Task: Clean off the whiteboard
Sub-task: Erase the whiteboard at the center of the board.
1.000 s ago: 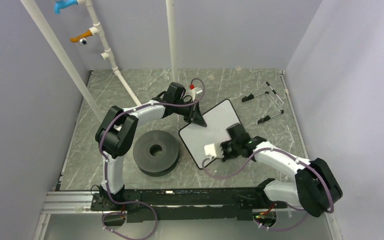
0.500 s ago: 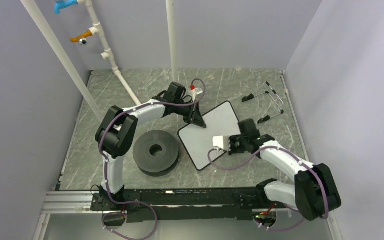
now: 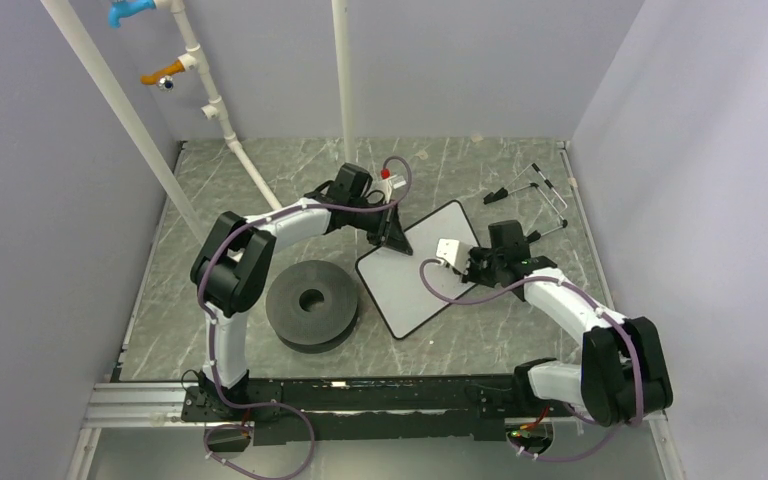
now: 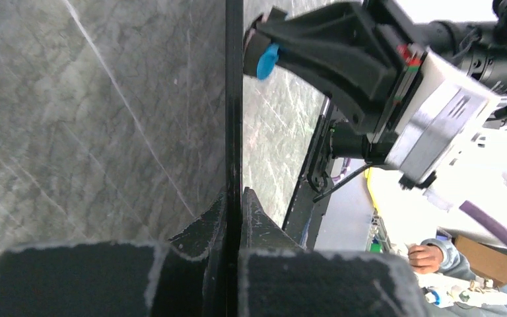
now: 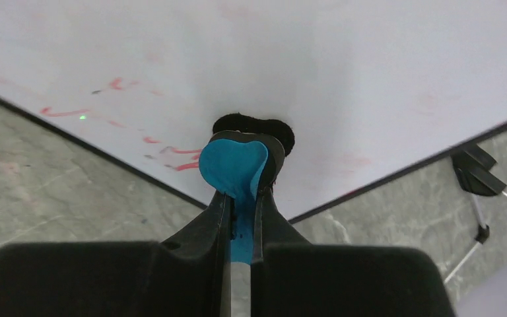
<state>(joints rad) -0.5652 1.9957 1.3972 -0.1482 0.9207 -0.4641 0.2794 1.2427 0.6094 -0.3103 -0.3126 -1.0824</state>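
Note:
The whiteboard (image 3: 410, 282) lies tilted on the marble table, mostly white. In the right wrist view the whiteboard (image 5: 317, 59) has faint red strokes (image 5: 171, 153) near its edge. My left gripper (image 3: 392, 238) is shut on the middle of the board's far left edge; its wrist view shows the jaws (image 4: 233, 198) clamped on the thin black edge. My right gripper (image 3: 472, 267) is shut on the blue-and-black eraser (image 5: 236, 160) and presses it on the board near its right edge. The eraser also shows in the left wrist view (image 4: 267, 59).
A black disc (image 3: 312, 302) sits left of the board. Black-and-wire clips (image 3: 532, 203) lie at the far right. White pipes (image 3: 228, 128) stand at the back left. Walls close in the table on three sides.
My right gripper has swept the eraser from the board's near part up toward its far right edge. The left gripper and the board have stayed put.

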